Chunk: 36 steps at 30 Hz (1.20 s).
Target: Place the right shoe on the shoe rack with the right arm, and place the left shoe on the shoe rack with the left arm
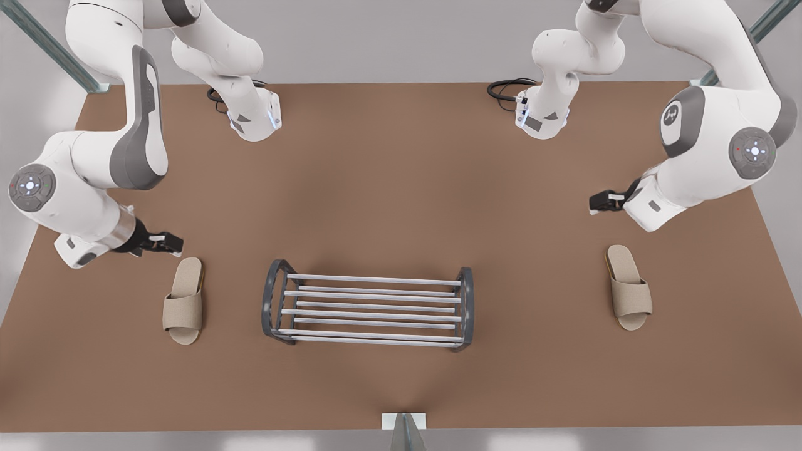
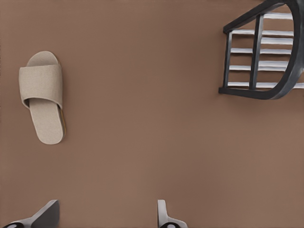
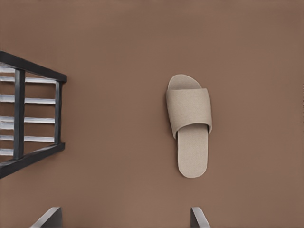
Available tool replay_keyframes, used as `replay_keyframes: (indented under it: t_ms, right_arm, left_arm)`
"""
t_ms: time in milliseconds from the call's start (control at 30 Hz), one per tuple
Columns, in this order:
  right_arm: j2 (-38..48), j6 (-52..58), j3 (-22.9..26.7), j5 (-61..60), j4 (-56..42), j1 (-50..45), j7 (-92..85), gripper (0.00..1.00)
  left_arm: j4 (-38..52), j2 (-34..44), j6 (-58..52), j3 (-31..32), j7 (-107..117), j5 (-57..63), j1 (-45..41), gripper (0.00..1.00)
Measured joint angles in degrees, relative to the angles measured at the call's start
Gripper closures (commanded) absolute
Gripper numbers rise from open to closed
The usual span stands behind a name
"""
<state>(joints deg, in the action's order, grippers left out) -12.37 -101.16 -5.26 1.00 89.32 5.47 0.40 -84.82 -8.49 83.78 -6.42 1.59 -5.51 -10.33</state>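
Right claw (image 1: 166,243) open, empty | left claw (image 1: 600,202) same | shoe rack (image 1: 369,307) whole from front, cropped from wrists

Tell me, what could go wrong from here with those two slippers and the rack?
1. Both slippers lie flat on the table. The open left gripper, hovering near the left shoe, or the open right gripper, near the right shoe, might scrape the tabletop or lose its grip.
2. The shoe rack has spaced bars on top, so a slipper could land tilted or sag between them.
3. Both arms head for the same rack and may crowd each other.
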Motion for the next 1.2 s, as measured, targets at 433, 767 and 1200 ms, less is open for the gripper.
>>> replay_keyframes:
  t_ms: [433, 767, 1200]
  right_arm:
    - [3.5, -9.7, -1.4, 9.1, 10.1, -3.0, 0.1, 0.00]
    - [-1.0, -64.0, 7.5, 69.2, 36.6, 4.3, -10.8, 0.00]
    - [-17.1, -88.7, 7.4, 97.7, 27.1, 10.8, -19.7, 0.00]
  left_arm:
    - [-50.7, -2.9, 46.4, -14.8, -38.0, -101.9, 3.8, 0.00]
    - [-55.3, -11.0, 43.5, -15.3, -88.1, -148.4, 10.2, 0.00]
    - [-52.8, -14.2, 45.4, -8.8, -115.7, -160.5, 11.5, 0.00]
